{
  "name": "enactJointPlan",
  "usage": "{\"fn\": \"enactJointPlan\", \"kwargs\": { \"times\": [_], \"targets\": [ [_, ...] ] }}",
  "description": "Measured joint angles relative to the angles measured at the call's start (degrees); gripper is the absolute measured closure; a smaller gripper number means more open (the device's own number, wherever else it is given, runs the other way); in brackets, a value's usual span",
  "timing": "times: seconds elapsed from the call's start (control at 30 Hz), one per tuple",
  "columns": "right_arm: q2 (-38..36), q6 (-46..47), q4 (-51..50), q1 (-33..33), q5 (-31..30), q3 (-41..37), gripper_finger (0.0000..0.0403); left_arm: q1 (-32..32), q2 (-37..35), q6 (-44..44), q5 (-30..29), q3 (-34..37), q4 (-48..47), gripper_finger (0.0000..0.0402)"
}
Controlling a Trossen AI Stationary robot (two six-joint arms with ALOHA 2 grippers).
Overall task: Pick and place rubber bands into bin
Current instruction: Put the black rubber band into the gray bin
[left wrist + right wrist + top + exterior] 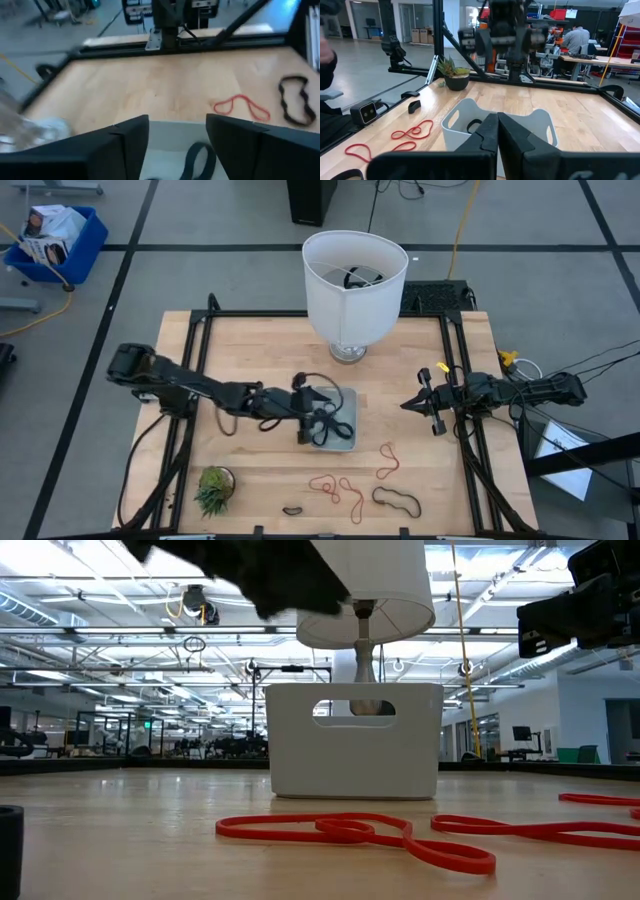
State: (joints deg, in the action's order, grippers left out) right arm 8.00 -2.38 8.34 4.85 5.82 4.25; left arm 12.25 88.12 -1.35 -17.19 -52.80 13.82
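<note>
The pale bin [345, 438] stands at the middle of the table; it also shows in the low view [355, 740] and the right wrist view [465, 120]. My left gripper [322, 420] hangs open over the bin. A black rubber band [199, 159] lies in the bin below its fingers [125, 145]. On the table in front of the bin lie red bands [388, 460] [335, 488], a long black band [397, 500] and a small dark band [292, 509]. My right gripper [408, 405] is shut and empty, right of the bin.
A tall white lampshade [355, 280] on a glass foot stands behind the bin. A small potted plant [213, 488] sits at the near left. A black frame rail [455, 430] runs along the table's sides. Bare wood lies between the bin and my right gripper.
</note>
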Motion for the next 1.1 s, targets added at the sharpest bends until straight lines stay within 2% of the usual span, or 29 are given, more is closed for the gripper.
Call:
{"fn": "enactJointPlan", "kwargs": {
  "times": [0.07, 0.2, 0.33, 0.4, 0.53, 0.6, 0.67, 0.77, 1.1],
  "targets": [
    [-0.01, -0.02, -0.01, -0.01, 0.00, 0.00, 0.0402, 2.27, -3.59, -3.27, -4.57, 0.00, -3.39, 0.0227],
    [0.01, -1.19, -0.02, -0.01, -0.01, 0.00, 0.0402, 7.39, -10.79, -8.86, -14.98, 1.46, -5.01, 0.0305],
    [-0.01, -1.68, 0.00, -0.01, 0.00, 0.00, 0.0402, 9.00, -18.64, -12.82, -15.94, 7.85, -3.19, 0.0388],
    [0.01, -1.03, 0.21, 0.01, 0.00, -0.02, 0.0402, 7.35, -21.55, -13.11, -12.42, 13.54, 3.90, 0.0391],
    [0.01, 0.36, 0.45, -0.01, 0.00, -0.02, 0.0402, 3.39, -23.54, -14.01, 3.58, 27.04, 23.97, 0.0397],
    [0.01, 0.40, 0.46, -0.01, 0.04, -0.02, 0.0402, 2.01, -23.69, -13.89, 8.42, 32.44, 34.22, 0.0397],
    [0.01, 0.40, 0.46, -0.01, 0.17, -0.02, 0.0402, 1.16, -23.75, -13.66, 8.04, 36.85, 39.89, 0.0397],
    [0.00, 0.54, 0.76, 0.01, 0.20, -0.02, 0.0403, 0.18, -24.86, -13.07, 5.36, 41.77, 42.83, 0.0398],
    [-0.01, -1.55, 0.44, 0.01, 0.22, -0.02, 0.0403, 0.79, -26.36, -14.44, 5.44, 46.30, 43.23, 0.0399]
  ]
}}
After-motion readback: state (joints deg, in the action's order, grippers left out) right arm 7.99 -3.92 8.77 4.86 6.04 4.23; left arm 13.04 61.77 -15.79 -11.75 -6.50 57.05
